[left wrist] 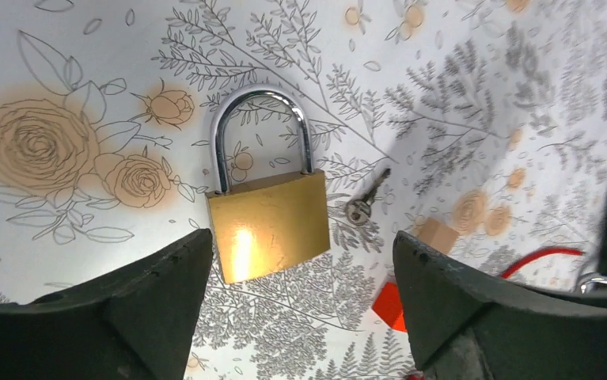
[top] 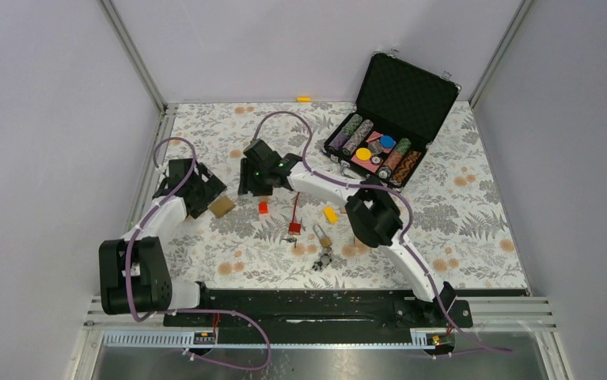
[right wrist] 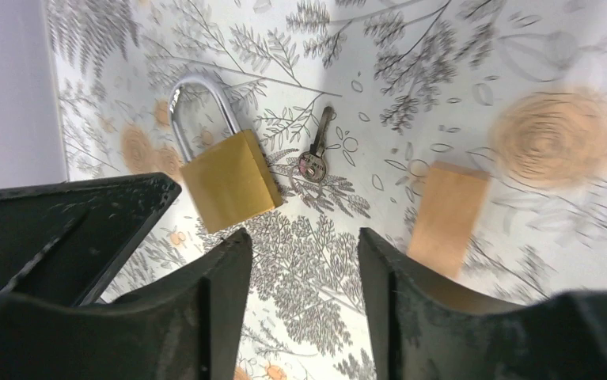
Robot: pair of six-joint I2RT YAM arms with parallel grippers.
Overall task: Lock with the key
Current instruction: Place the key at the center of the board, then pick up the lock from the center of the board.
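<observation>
Padlock lies flat on the flowered counter, in the middle of the left wrist view, its shackle toward the top of the frame. A small key lies just to its right, not touching it, with a wooden block further right. The left gripper hangs above, spread wide and empty. The right gripper, partly open, holds nothing either.
</observation>
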